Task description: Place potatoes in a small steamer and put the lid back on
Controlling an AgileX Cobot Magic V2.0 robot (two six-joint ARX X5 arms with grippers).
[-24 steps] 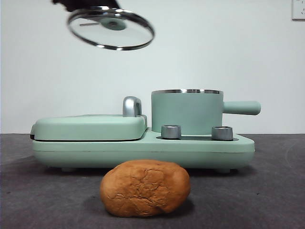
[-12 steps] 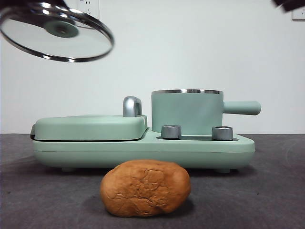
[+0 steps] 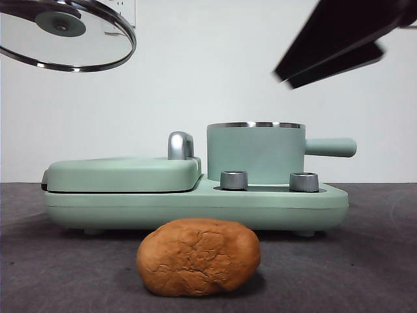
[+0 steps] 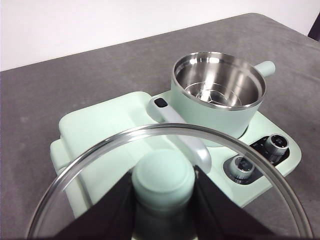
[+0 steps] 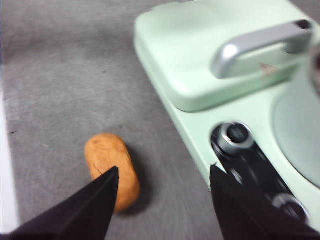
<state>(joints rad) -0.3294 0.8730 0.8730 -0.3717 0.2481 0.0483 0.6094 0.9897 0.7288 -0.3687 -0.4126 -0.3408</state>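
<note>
The orange-brown potato [image 3: 198,257] lies on the dark table in front of the appliance; the right wrist view shows the potato [image 5: 111,169] below and beside my open right gripper [image 5: 164,176]. That gripper [image 3: 281,77] enters high at the upper right of the front view, above the steamer. The mint-green steamer [image 3: 256,151] stands uncovered on the base, its steel inside [image 4: 217,85] empty. My left gripper [image 4: 163,181] is shut on the lid's green knob [image 4: 163,175], holding the glass lid [image 3: 65,36] tilted high at the upper left.
The flat mint-green grill plate [image 3: 124,173] with a chrome handle [image 3: 180,145] sits left of the steamer on the same base. Two steel dials [image 3: 234,180] face forward. A stubby handle [image 3: 331,147] sticks out to the right.
The lid has been carried left and slightly up to the top left corner. The right gripper has come into the front view from the upper right, large and dark.
</note>
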